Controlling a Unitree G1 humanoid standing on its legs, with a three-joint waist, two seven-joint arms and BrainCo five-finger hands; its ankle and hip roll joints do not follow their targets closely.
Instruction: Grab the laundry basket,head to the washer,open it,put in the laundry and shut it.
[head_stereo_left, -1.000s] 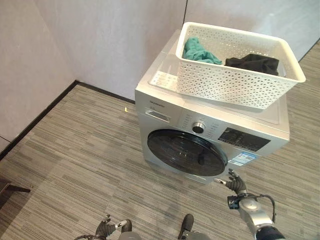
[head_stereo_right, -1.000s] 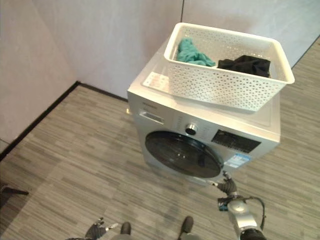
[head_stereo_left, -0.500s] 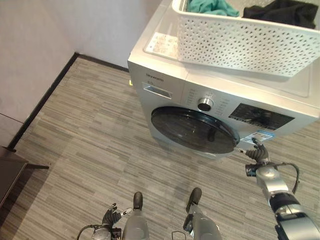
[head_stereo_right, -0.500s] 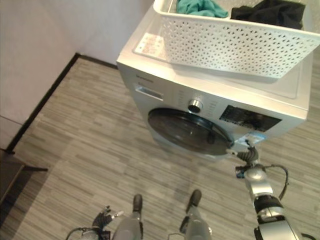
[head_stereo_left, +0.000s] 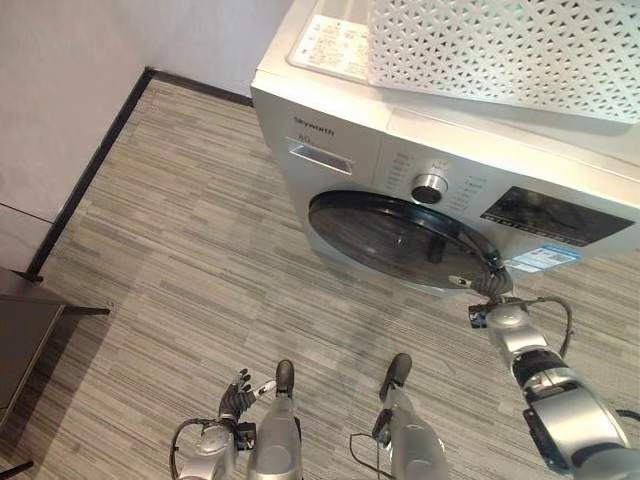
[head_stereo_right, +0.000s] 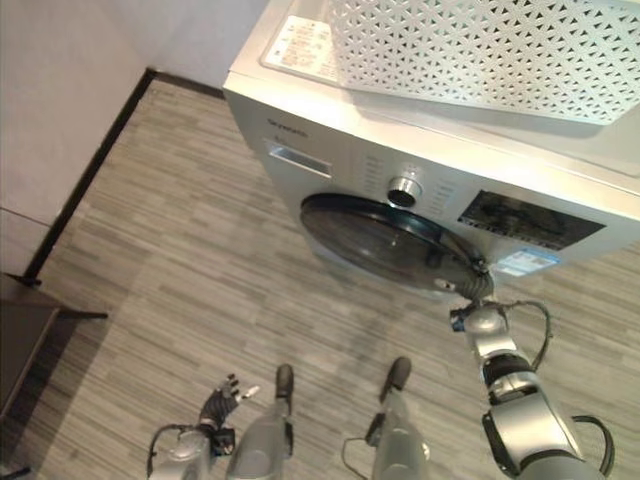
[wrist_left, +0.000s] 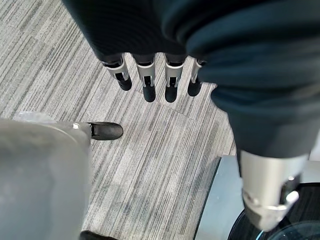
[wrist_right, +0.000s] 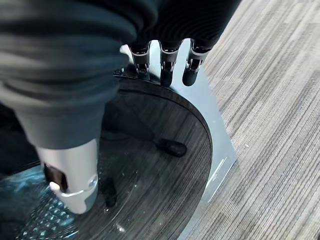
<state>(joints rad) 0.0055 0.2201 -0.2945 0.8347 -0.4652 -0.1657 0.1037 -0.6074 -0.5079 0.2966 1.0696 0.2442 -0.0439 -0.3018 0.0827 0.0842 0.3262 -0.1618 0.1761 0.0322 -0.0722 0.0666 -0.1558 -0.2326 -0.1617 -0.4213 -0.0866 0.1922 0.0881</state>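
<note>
The silver washer (head_stereo_left: 335, 190) stands before me, its round dark door (head_stereo_left: 400, 235) shut. The white perforated laundry basket (head_stereo_left: 500, 50) sits on top of it, its inside out of sight. My right hand (head_stereo_left: 490, 293) is at the door's right edge. In the right wrist view its straight fingers (wrist_right: 162, 65) reach the door's rim, with the thumb (wrist_right: 70, 185) over the glass (wrist_right: 150, 165), so the hand is open and holds nothing. Low by the floor, my left hand (head_stereo_left: 236, 393) hangs open and idle, fingers (wrist_left: 148, 80) straight.
A control knob (head_stereo_left: 430, 187) and a detergent drawer (head_stereo_left: 320, 155) are on the washer's front panel. A wall with black skirting (head_stereo_left: 90, 160) runs along the left. A dark piece of furniture (head_stereo_left: 20, 340) stands at the lower left on the grey striped floor (head_stereo_left: 200, 270).
The camera has come closer and tipped down, so most of the basket has left the top of the view. My right hand has moved slightly down to the door's right edge.
</note>
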